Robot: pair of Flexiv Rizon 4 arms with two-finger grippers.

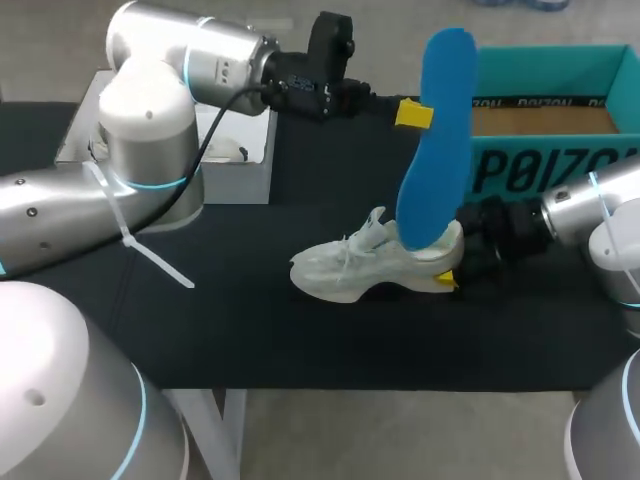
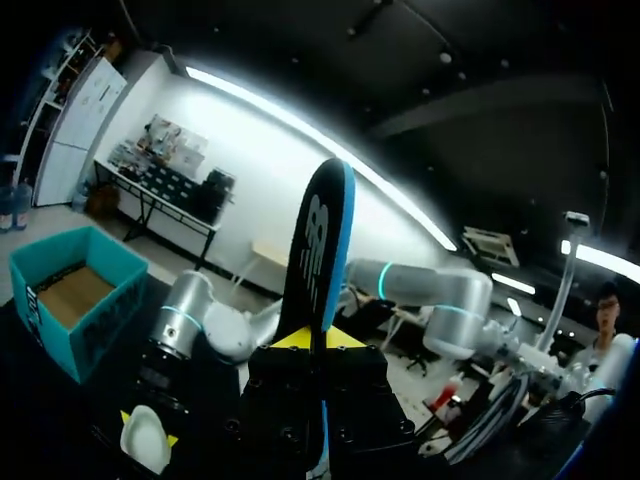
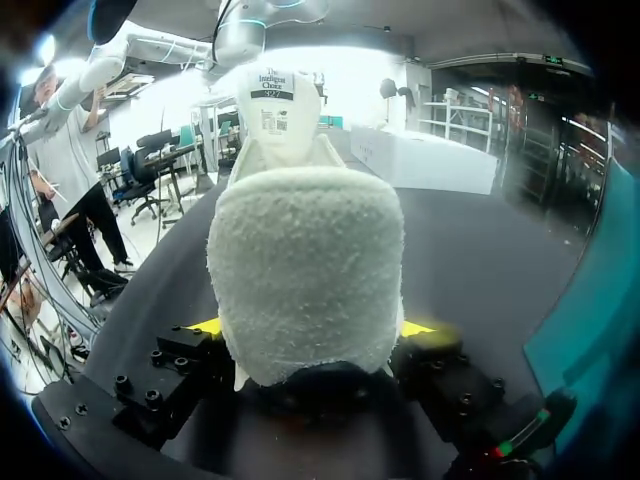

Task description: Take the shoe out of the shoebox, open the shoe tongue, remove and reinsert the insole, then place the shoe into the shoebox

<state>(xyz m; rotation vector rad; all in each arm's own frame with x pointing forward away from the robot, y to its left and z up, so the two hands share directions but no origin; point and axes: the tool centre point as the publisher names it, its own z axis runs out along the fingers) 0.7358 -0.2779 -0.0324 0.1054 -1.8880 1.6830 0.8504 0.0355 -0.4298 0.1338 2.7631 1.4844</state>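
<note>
Two grippers are both occupied over the black tabletop (image 1: pixel 300 340). Nearest, a pale white mesh sneaker (image 1: pixel 365 268) stands on its sole with its toe towards the left arm's side. The right gripper (image 1: pixel 452 272) is clamped on its heel, with a yellow-tipped finger pressed against each side of the fuzzy heel collar. A long blue foam insole (image 1: pixel 437 140) rises nearly upright from the sneaker, its lower end at the heel opening. Higher up, the left gripper (image 1: pixel 414 113) pinches the insole between its fingers partway along its length, and the left wrist view shows the insole's dark top face. Farther back on the right, an open teal cardboard shoebox (image 1: pixel 520 165) rests on the tabletop, well apart from a white box (image 1: pixel 240 160) at the far left.
</note>
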